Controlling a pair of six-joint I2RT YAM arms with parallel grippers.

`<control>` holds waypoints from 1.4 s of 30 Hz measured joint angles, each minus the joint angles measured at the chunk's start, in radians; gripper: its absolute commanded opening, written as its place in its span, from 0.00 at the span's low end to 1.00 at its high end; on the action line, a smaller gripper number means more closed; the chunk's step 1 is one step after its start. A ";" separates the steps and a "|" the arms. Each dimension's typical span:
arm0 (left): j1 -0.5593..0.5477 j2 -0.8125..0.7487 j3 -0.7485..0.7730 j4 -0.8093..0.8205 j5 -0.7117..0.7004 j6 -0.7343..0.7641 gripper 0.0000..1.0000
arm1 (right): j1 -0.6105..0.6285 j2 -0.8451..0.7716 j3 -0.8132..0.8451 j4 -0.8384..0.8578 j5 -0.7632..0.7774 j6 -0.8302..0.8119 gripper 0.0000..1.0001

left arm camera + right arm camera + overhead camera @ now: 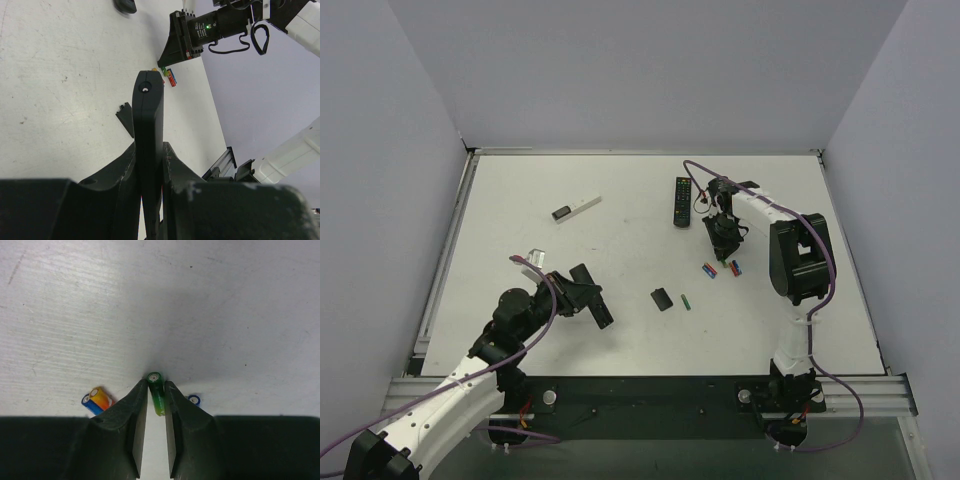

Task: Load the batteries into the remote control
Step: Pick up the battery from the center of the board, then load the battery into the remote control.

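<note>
My left gripper [578,292] is shut on the slim black remote control [602,315] and holds it at the front left. In the left wrist view the remote [148,110] stands clamped between the fingers of that gripper [149,152]. Its small black back cover [662,299] lies on the table, with a loose green battery [686,301] beside it. My right gripper [723,256] is low over the cluster of batteries [710,269]. In the right wrist view the gripper [155,384] is shut on a green battery [159,402]. An orange and a blue battery [97,398] lie left of it and a blue one [194,399] lies right.
A longer black remote with coloured buttons [682,200] lies behind the right gripper. A thin white stick with a dark end [577,208] lies at the back left. The back cover [125,117] and the right gripper [182,37] also show in the left wrist view.
</note>
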 measured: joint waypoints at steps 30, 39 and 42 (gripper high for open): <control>0.007 0.041 -0.122 0.364 0.005 -0.183 0.00 | 0.328 -0.629 -0.176 0.208 0.019 0.138 0.00; 0.007 0.063 -0.121 0.478 0.006 -0.198 0.00 | 0.684 -0.767 -0.280 0.414 0.088 0.278 0.00; 0.007 0.074 -0.116 0.488 0.009 -0.199 0.00 | 0.766 -0.766 -0.283 0.457 0.113 0.291 0.00</control>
